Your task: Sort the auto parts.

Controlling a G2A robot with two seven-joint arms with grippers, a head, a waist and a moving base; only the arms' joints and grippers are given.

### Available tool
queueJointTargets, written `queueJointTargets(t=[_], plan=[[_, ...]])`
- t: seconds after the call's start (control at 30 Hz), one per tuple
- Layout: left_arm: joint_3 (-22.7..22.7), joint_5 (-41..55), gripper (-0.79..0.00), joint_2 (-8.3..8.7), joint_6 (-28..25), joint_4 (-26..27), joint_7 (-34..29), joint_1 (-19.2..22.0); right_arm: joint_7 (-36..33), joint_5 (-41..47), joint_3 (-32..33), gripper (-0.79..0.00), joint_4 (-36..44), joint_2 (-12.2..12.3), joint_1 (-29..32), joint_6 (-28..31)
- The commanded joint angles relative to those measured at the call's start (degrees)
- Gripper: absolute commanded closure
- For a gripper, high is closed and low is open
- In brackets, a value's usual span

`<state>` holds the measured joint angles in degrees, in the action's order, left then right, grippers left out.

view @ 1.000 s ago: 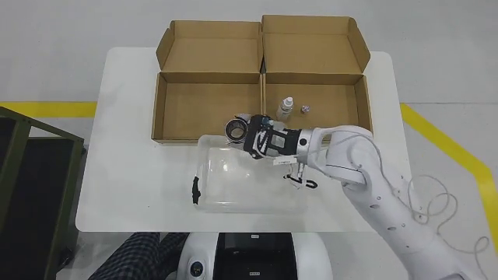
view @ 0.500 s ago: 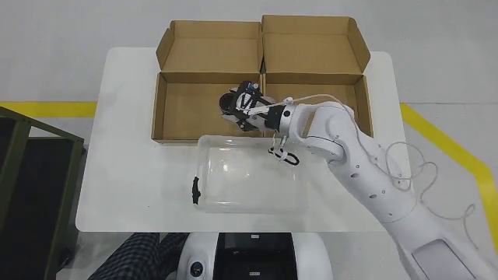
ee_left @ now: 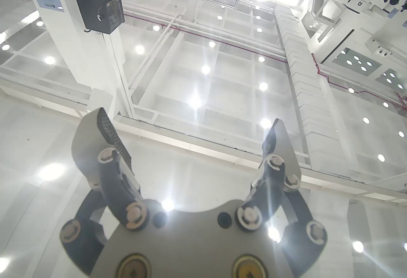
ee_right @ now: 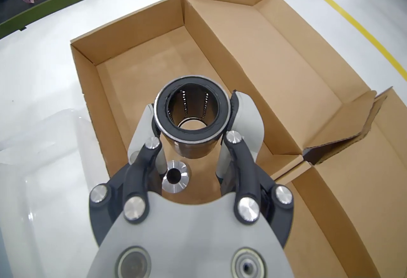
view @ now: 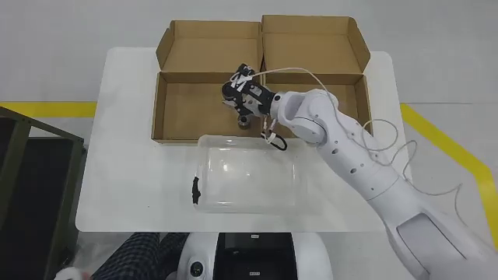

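Note:
My right gripper (ee_right: 191, 123) is shut on a black-rimmed steel cylindrical bearing (ee_right: 192, 115), holding it end-up over the left cardboard box (ee_right: 133, 76). In the top view the right gripper (view: 240, 97) hangs over that box's right end, beside the dividing wall. A small silver bushing (ee_right: 174, 176) lies on the box floor just beneath the bearing; from above the bushing (view: 244, 122) sits near the box's front wall. My left gripper (ee_left: 189, 120) points up at the ceiling, open and holding nothing.
A second open cardboard box (view: 342, 101) adjoins on the right, partly covered by my arm. A clear plastic bin (view: 249, 175) stands in front of both boxes, with a black piece (view: 194, 190) at its left edge. A green rack (view: 31, 187) stands left of the table.
My right gripper has carried the bearing from above the clear bin's back edge away and to the left, and now holds it over the left box. The wrist has turned.

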<state>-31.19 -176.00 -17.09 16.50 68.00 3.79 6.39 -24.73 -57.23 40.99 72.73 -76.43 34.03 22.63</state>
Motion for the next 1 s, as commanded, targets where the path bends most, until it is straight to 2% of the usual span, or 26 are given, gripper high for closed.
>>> queueJointTargets(t=[0.0,0.47,0.53,0.67,0.87,0.97], plan=[[0.00,0.00,-0.785,0.00,0.00,0.00,0.00,0.00,0.19,-0.17,-0.69,0.000,-1.66,-0.51,-0.41,-0.64],[0.00,0.00,-0.785,0.00,0.00,0.00,0.00,0.00,-0.20,-2.23,-2.48,0.000,-8.54,-3.06,-1.66,-5.01],[0.00,0.00,-0.785,0.00,0.00,0.00,0.00,0.00,-0.26,-2.59,-2.51,-0.086,-8.75,-3.24,-1.41,-5.19],[0.00,0.00,-0.785,0.00,0.00,0.00,0.00,0.00,-0.51,-3.09,-2.46,-0.197,-9.28,-3.60,-1.15,-5.41],[0.00,0.00,-0.785,0.00,0.00,0.00,0.00,0.00,-1.03,-3.93,-2.20,-0.308,-10.08,-4.03,-1.04,-5.09],[0.00,0.00,-0.785,0.00,0.00,0.00,0.00,0.00,-1.32,-4.36,-2.08,-0.416,-10.36,-4.26,-1.06,-5.03]])
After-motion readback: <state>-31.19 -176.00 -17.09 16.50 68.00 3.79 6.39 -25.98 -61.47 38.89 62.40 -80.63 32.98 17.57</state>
